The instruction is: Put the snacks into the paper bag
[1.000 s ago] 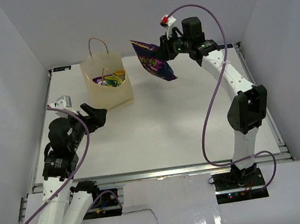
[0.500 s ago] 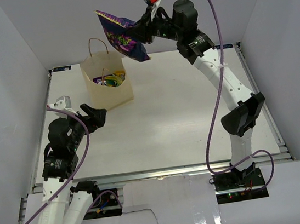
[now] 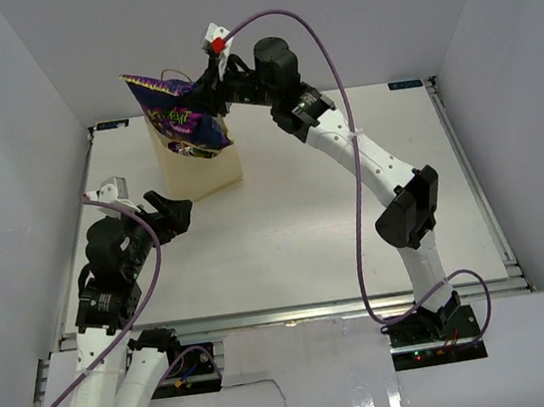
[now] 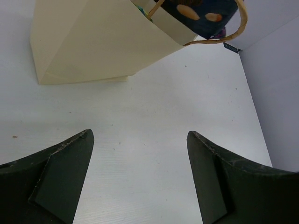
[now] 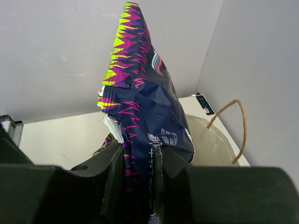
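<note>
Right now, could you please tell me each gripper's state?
Left gripper: open, empty.
Right gripper: shut on the large dark blue-purple bag.

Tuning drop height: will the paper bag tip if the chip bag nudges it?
Probably tippy: the paper bag stands tall, thin-walled, nothing bracing it. The chip bag pinched in the right pincer looks puffy, so a nudge should be soft.

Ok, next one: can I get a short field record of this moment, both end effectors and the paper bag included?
right end effector: shut on the large dark blue-purple bag
held item position: raised at the mouth of the paper bag, not released
left end effector: open, empty, over the table, apart from the paper bag
paper bag state: upright, back left part of the table
task stage: drop-in not yet done
</note>
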`<action>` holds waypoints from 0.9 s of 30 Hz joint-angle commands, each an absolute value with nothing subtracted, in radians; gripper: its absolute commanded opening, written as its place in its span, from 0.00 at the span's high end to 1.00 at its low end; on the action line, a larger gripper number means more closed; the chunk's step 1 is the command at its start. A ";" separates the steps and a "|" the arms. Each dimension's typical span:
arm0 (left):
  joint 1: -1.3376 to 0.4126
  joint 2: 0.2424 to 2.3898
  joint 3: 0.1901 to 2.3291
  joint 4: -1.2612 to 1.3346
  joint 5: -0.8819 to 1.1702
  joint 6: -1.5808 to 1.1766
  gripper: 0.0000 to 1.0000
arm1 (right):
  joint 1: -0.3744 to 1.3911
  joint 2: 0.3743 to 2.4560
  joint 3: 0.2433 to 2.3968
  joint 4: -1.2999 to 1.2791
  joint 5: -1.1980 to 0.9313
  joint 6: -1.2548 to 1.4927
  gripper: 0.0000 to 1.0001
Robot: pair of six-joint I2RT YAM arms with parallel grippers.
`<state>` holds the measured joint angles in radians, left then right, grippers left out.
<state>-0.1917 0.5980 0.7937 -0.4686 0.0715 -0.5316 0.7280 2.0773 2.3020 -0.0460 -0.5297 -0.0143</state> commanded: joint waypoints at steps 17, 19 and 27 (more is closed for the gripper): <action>-0.192 0.594 0.836 -0.492 0.055 -0.518 0.09 | 0.761 2.131 2.332 0.268 -0.399 -0.095 0.72; -0.192 0.592 0.834 -0.492 0.054 -0.520 0.09 | 0.761 2.125 2.324 0.265 -0.396 -0.094 0.63; -0.192 0.581 0.831 -0.492 0.051 -0.519 0.09 | 0.730 2.050 2.263 0.233 -0.390 -0.121 0.23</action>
